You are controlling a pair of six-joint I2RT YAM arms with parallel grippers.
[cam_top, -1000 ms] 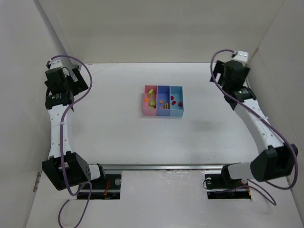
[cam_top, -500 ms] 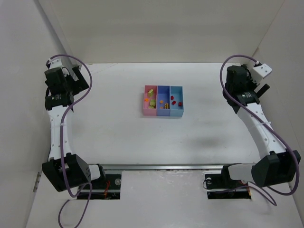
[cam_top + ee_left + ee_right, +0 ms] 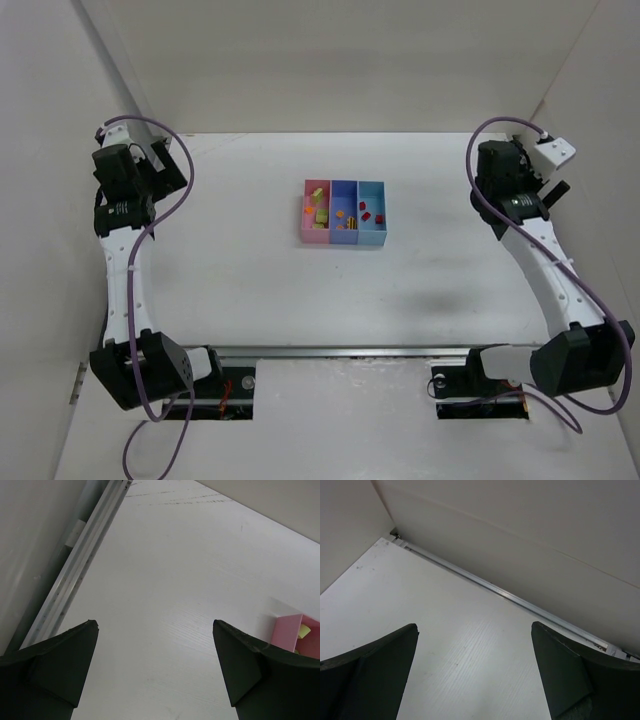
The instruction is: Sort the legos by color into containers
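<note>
The containers are three joined bins mid-table: pink [image 3: 314,238], blue-violet [image 3: 344,240] and light blue [image 3: 371,241]. A yellow-green lego [image 3: 322,213] and an orange piece [image 3: 308,210] lie in the pink bin. Small orange and striped legos [image 3: 352,222] sit in the blue-violet bin, and red legos [image 3: 378,216] in the light blue one. My left gripper [image 3: 168,165] [image 3: 155,622] stands open and empty at the far left, with the pink bin's corner [image 3: 289,632] at its right edge. My right gripper [image 3: 553,188] [image 3: 475,625] stands open and empty at the far right, facing the wall.
White walls enclose the table on the left, back and right. A metal rail [image 3: 85,555] runs along the wall's foot in the left wrist view, and another [image 3: 510,596] in the right wrist view. The arm bases [image 3: 150,365] sit at the near edge.
The right arm has swung outward toward the right wall and turned its wrist away from the bins. The left arm has barely moved. Both grippers stay open.
</note>
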